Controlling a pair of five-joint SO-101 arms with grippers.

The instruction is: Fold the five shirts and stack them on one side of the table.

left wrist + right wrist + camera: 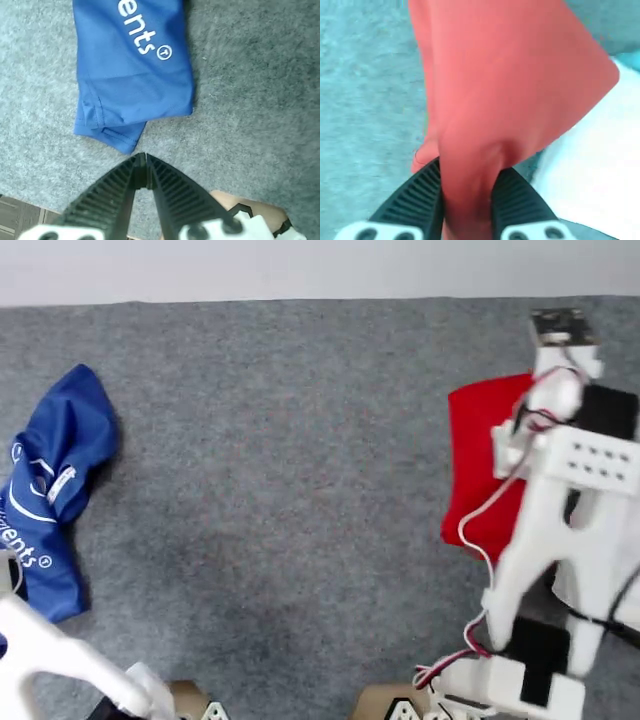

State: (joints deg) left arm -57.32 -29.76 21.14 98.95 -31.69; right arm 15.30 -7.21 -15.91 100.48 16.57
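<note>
Pinching red shirt [505, 75] between right gripper [470, 172] jaws, near worktop [280, 440] right edge | left gripper [145, 170] jaws pressed together, just beside blue shirt [132, 70] hem | blue shirt crumpled at left edge

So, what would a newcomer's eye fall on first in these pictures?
The red shirt, on the table's right side, with the right jaws shut on a bunched fold. Then the crumpled blue shirt at the left edge, the left jaws shut and empty near it.
</note>
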